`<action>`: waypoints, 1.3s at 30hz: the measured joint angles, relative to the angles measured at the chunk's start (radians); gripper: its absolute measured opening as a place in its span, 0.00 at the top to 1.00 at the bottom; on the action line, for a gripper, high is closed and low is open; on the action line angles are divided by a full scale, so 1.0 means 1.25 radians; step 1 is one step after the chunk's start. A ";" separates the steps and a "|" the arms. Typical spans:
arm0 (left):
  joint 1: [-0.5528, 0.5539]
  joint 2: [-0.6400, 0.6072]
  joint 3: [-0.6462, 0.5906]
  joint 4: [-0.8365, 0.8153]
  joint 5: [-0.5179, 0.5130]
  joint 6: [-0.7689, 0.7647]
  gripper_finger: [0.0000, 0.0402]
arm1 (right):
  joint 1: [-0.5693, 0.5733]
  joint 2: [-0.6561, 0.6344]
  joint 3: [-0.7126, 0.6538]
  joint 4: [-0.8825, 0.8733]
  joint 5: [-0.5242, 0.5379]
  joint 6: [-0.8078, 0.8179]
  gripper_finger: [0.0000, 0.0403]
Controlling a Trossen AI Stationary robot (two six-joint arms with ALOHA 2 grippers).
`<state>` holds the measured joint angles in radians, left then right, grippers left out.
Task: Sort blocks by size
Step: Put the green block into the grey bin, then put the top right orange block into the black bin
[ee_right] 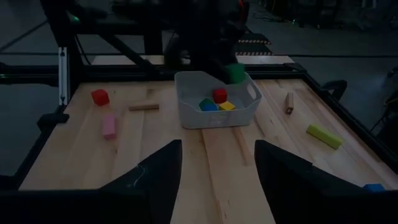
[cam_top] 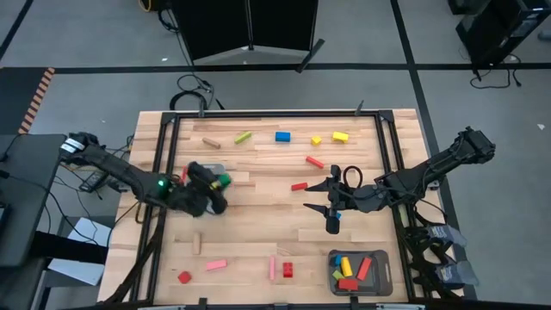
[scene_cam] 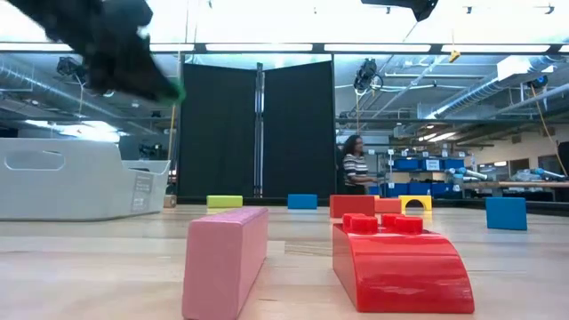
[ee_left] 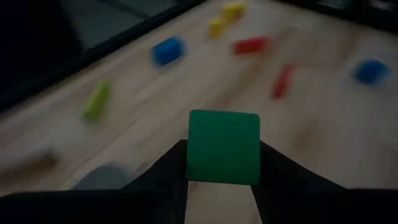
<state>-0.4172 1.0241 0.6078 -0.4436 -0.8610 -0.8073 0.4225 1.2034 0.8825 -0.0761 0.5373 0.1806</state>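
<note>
My left gripper (cam_top: 220,182) is shut on a green cube (ee_left: 224,146), held in the air over the rim of a grey tray (ee_right: 216,102) at the table's left. That tray holds a red, a blue and a yellow cube. The cube also shows in the right wrist view (ee_right: 236,73). My right gripper (ee_right: 217,180) is open and empty right of the table's middle (cam_top: 312,197). Loose blocks lie on the table: a blue one (cam_top: 282,136), yellow ones (cam_top: 340,136), red ones (cam_top: 299,186), and pink bars (cam_top: 215,265). My left gripper pinches the green cube between its two fingers, one on each of two opposite side faces (ee_left: 189,155). The fingers slant down from the table's left. The cube is lifted clear, one flat face toward the wrist camera, above the tray's rim.
A second grey tray (cam_top: 379,274) at the near right holds several longer blocks. A green bar (cam_top: 243,136) and a wood piece (cam_top: 211,142) lie at the far side. A pink bar (scene_cam: 227,258) and a red block (scene_cam: 400,262) lie near the front edge. A person (scene_cam: 354,169) stands in the room behind.
</note>
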 joint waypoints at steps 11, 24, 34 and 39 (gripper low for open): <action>0.151 -0.118 -0.189 -0.009 0.099 -0.139 0.65 | 0.000 0.000 0.000 0.000 0.001 0.000 0.48; 0.150 -0.113 -0.182 0.122 0.068 -0.009 0.19 | -0.001 0.004 0.000 0.000 0.013 0.007 0.48; 0.072 -0.114 -0.154 0.457 0.050 0.317 0.27 | -0.114 0.121 -0.001 -0.084 0.040 0.113 0.48; 0.054 -0.125 -0.154 0.490 0.056 0.351 0.32 | -0.210 0.164 -0.001 -0.153 -0.017 0.150 0.46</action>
<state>-0.3502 0.8683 0.4156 0.1687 -0.7912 -0.3688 0.1602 1.4081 0.8814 -0.2670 0.5157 0.3683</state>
